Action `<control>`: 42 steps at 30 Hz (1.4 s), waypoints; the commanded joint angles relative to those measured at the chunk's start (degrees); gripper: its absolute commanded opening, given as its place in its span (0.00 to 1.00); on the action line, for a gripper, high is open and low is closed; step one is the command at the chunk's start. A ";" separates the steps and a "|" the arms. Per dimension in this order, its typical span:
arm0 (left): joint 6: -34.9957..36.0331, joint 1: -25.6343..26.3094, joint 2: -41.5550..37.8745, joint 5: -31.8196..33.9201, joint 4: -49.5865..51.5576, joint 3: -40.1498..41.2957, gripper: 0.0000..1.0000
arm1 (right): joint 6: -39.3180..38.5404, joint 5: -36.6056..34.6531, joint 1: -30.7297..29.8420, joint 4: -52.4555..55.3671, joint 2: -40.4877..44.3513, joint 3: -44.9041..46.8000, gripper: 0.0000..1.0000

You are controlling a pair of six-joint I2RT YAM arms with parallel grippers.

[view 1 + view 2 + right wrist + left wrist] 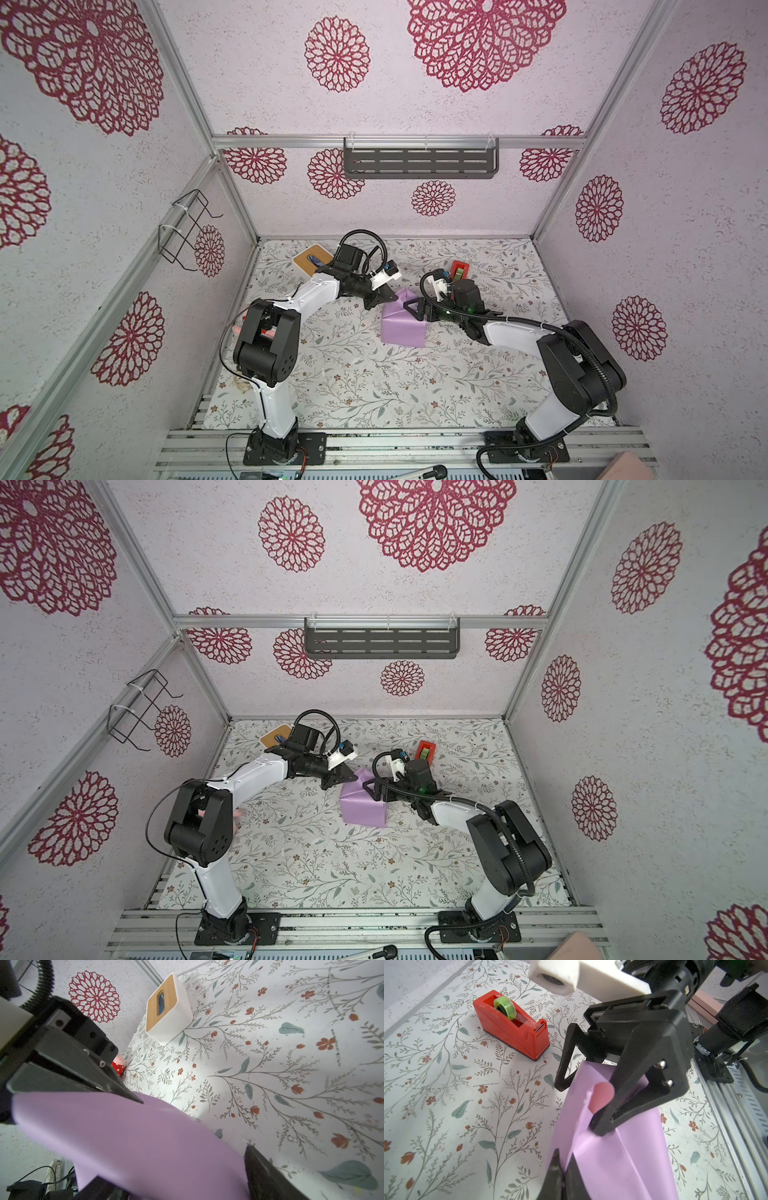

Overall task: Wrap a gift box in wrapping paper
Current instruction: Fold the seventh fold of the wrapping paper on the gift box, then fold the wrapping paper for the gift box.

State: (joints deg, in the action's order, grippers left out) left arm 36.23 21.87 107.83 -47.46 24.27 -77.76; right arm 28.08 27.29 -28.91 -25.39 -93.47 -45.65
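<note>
L gripper (pixel 563 1167): clenched, 2 tips pinched on a fold of the wrapping paper (pixel 612 1157). Tips are in view near the bottom of the L wrist view. In a top view it meets the parcel's far-left upper corner (pixel 386 297).

R gripper (pixel 580 1108): jaws wide, astride the parcel top. 1 finger (pixel 620 1084) lies on the lilac face, the other at the paper's edge. Clamping or just resting, can't tell. Small pink patch of paper shows beside the near finger. R wrist view is partly blurred lilac, fingers cropped.

Gift box: not visible itself; lilac paper covers every side seen in both top views. Parcel sits mid-table on the floral cover (pixel 374 386), between the 2 arms.

Red tape dispenser (pixel 512 1024): behind the parcel, apart from it.

Tissue box (pixel 168 1007): far-left corner, part-hidden by the L arm in the top views.

Red white-dotted obj (pixel 118 1067): half hidden behind the L gripper, can't ID.
</note>
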 commanded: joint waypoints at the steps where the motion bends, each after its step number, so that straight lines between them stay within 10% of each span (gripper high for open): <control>1: 1.64 0.70 -2.27 0.86 -2.77 2.39 0.00 | -1.80 -1.23 0.03 7.83 -0.12 -0.15 0.83; 27: 5.94 5.20 -13.07 16.62 -20.32 18.07 0.00 | 3.79 6.68 4.53 12.53 9.97 -4.24 0.89; 42: 6.92 6.75 -15.35 20.01 -26.18 21.59 0.00 | 8.46 0.46 5.03 28.04 -3.36 -22.08 0.79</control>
State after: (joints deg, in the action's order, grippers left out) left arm 41.76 27.94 94.15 -28.60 -0.49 -57.06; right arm 37.10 29.74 -23.33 -4.19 -95.74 -65.60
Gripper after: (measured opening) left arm 0.041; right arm 0.796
